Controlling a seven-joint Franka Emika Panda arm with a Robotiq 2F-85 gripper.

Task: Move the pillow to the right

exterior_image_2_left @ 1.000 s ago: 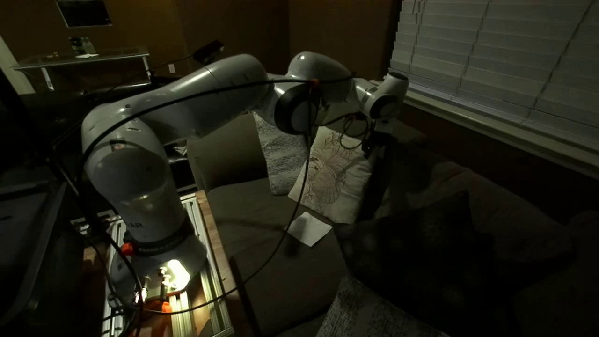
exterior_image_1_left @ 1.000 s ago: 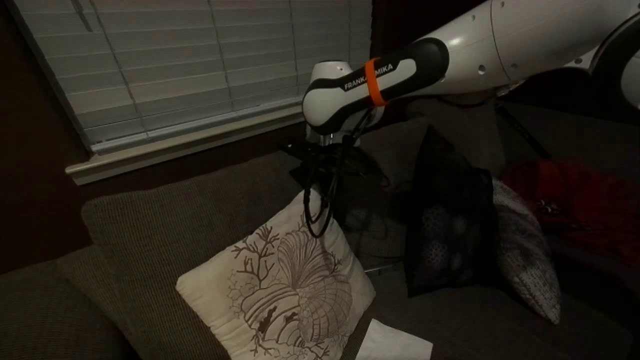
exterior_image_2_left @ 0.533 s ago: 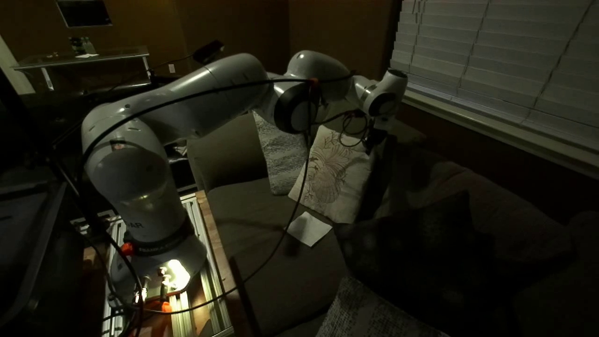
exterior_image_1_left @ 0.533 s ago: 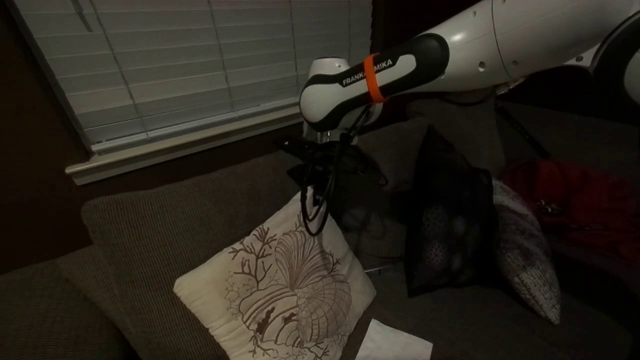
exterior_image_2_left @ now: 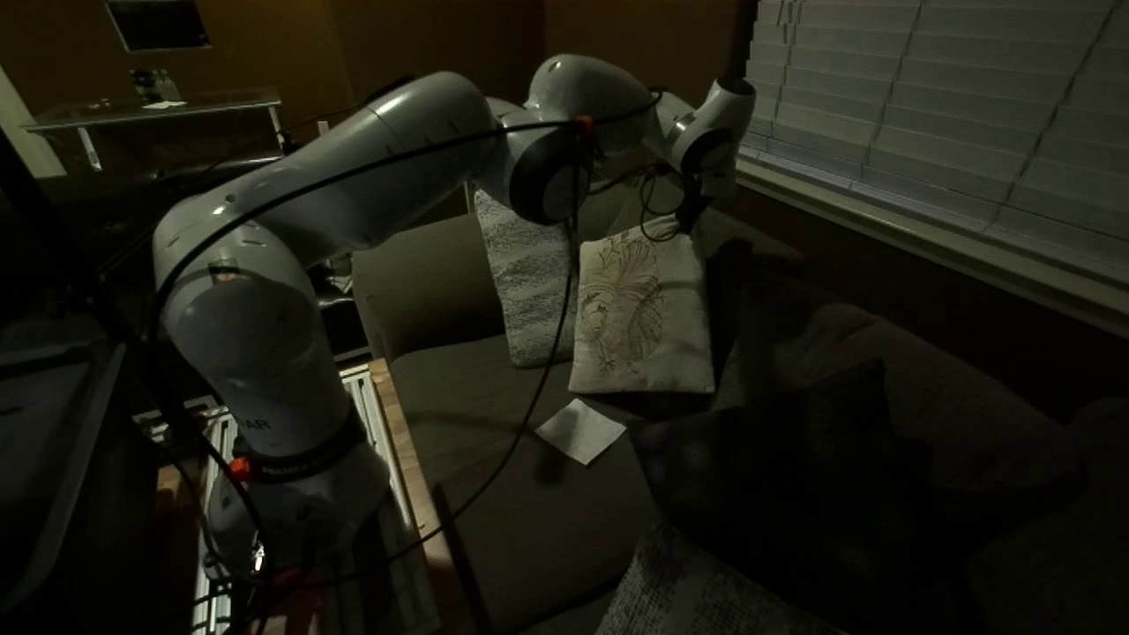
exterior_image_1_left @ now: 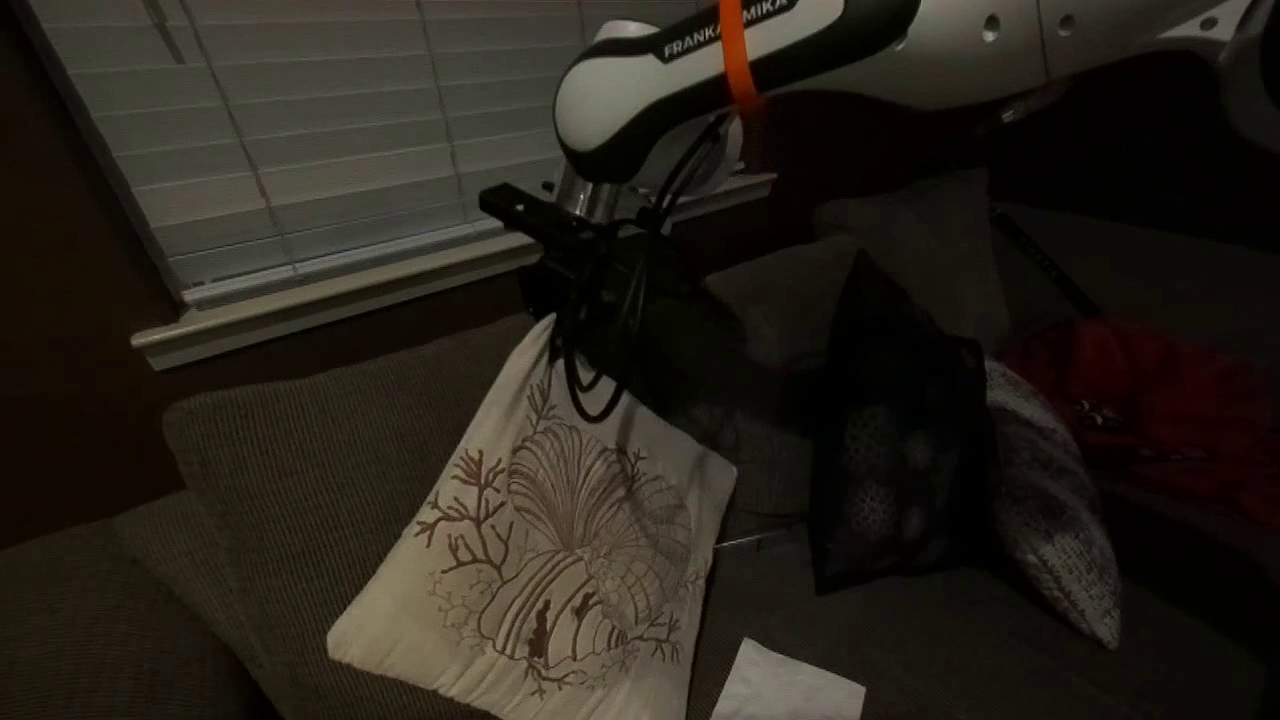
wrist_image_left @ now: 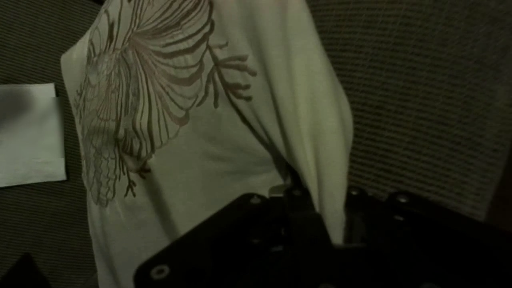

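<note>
The cream pillow [exterior_image_1_left: 560, 570] with brown branch and shell line patterns hangs tilted by its upper corner, in front of the couch back. It also shows in an exterior view [exterior_image_2_left: 648, 326], where its lower edge is low over the seat; whether it touches the seat I cannot tell. My gripper [wrist_image_left: 326, 196] is shut on the pillow's corner in the wrist view, with folded cream cloth [wrist_image_left: 316, 160] running between the fingers. The gripper is dark in both exterior views, and its fingertips are hard to make out there.
A white sheet [exterior_image_1_left: 790, 685] lies on the seat by the pillow. A black pillow [exterior_image_1_left: 900, 460] and a grey patterned pillow [exterior_image_1_left: 1050, 510] stand to one side. Another grey patterned pillow [exterior_image_2_left: 529, 291] is beside the cream one. A window sill [exterior_image_1_left: 350, 290] runs behind the couch.
The arm and gripper have risen, pulling the pillow's corner up. The pillow has turned more upright and stretched from the grip. The sheet and the other pillows have not moved.
</note>
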